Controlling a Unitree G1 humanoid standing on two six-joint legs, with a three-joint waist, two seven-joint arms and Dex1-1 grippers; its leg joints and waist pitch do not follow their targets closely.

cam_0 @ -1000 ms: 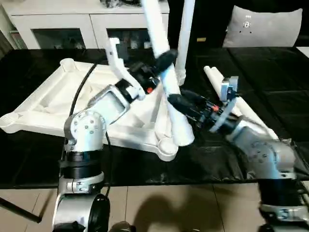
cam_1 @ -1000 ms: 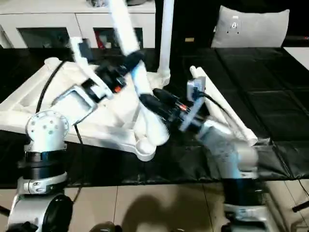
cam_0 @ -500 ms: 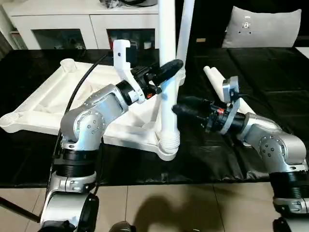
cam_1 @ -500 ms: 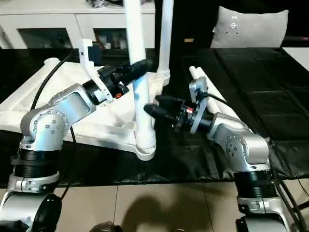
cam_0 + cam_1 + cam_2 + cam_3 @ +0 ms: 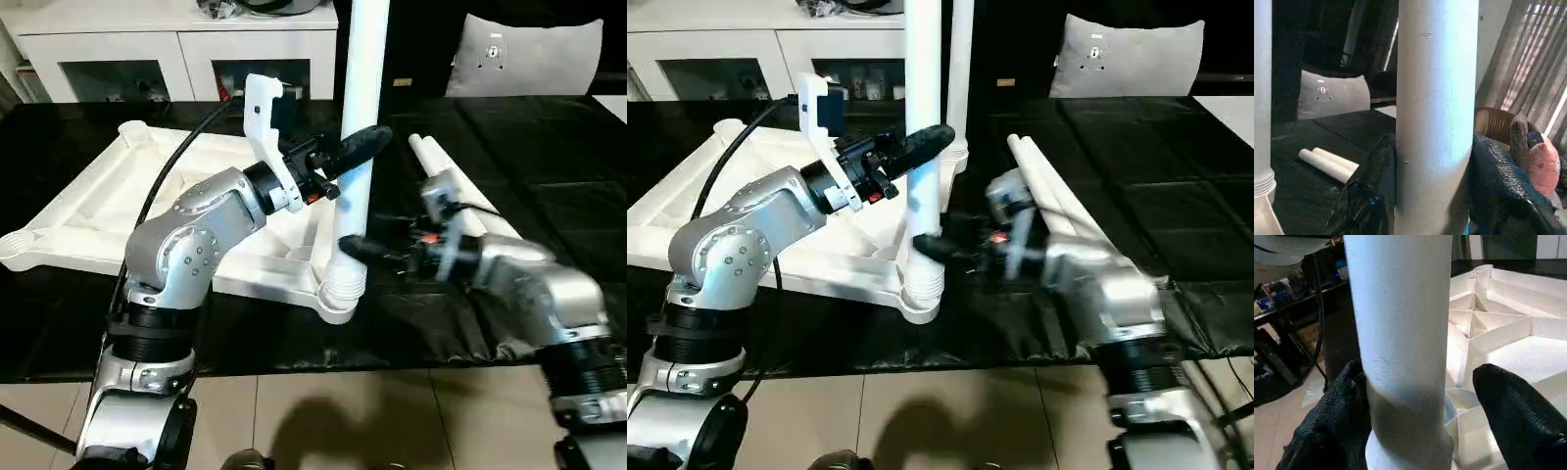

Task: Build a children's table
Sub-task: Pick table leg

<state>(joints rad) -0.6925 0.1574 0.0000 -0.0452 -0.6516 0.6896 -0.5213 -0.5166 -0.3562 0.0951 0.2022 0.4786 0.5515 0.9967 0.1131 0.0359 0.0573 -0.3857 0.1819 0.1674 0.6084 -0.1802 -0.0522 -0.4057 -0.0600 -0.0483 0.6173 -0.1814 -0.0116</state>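
Black-covered bench (image 5: pixel 549 206) carried upside-down white tabletop (image 5: pixel 108 211), ribbed underside up. White cabinet (image 5: pixel 176 49) stood behind tabletop. One leg (image 5: pixel 355 166) stood upright in tabletop's near corner socket (image 5: pixel 338 291). My left gripper (image 5: pixel 355 152) clamped that leg partway up, fingers (image 5: pixel 1369 196) pressed on both sides. My right gripper (image 5: pixel 358 247) sat lower on same leg, just above socket, fingers (image 5: pixel 1513 406) spread either side, one apart from leg. Second leg (image 5: pixel 960 69) stood at tabletop's far corner. Two spare legs (image 5: pixel 460 186) lay side by side on bench beyond tabletop's right edge. Grey cushion (image 5: pixel 524 54) behind them.
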